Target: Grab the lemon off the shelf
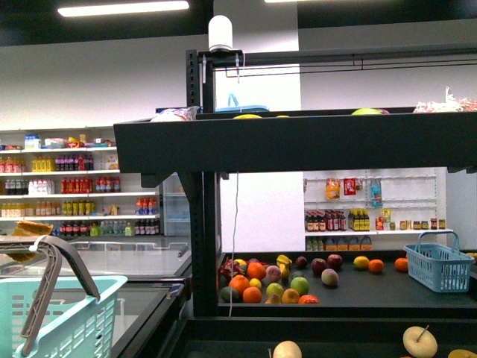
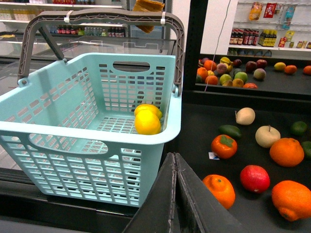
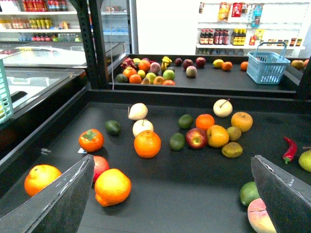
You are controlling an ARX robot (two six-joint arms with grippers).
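You had two yellow lemons (image 2: pixel 147 121) already lying in the teal basket (image 2: pixel 87 131). On the shelf (image 1: pixel 298 142), one more small yellow fruit (image 1: pixel 361 262), I judged a lemon, lay on the middle tray. It was near the blue basket (image 1: pixel 440 262), with an orange fruit between them. Your right gripper (image 3: pixel 171 160) had its fingers spread wide, with nothing between them. The left gripper (image 2: pixel 174 158) had its fingers pressed together, empty. A lemon was probably light and firm, but its waxy skin could slip and it rolls easily. You should take it across the thick middle, not at the pointed ends.
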